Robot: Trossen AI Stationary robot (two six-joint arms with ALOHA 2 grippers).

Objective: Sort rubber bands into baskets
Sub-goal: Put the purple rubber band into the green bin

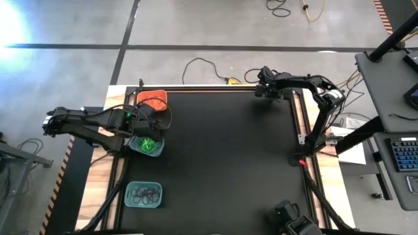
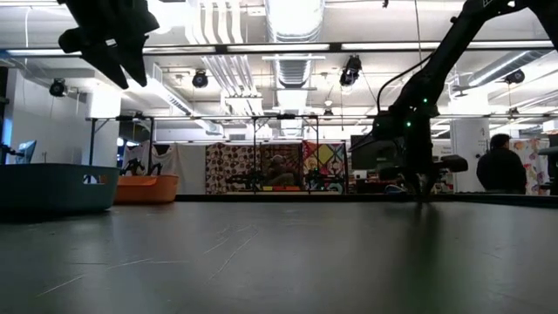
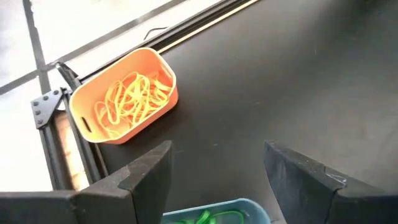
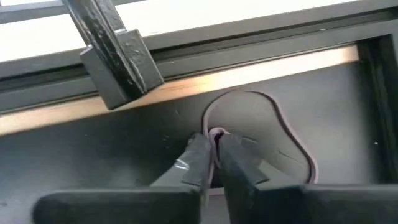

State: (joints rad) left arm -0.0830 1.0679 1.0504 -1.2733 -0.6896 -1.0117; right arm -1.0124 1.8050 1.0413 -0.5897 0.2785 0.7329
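Three baskets (image 1: pixel 145 144) sit in a column at the left of the high view: orange at the top, teal with green bands in the middle, teal with dark bands (image 1: pixel 143 192) lowest. The left gripper (image 1: pixel 151 119) hovers over the middle one, fingers spread and empty. At upper right, the right gripper (image 4: pixel 214 155) is pinched onto a thin pale loop (image 4: pixel 281 130) lying on the mat by the rail. It should lift straight up, so the band slides free rather than stretching.

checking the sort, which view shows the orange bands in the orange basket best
Left wrist view: the orange bands lie in plain sight inside the orange basket. The high view shows them tiny; the low view shows only the basket's wall; the right wrist view shows neither.
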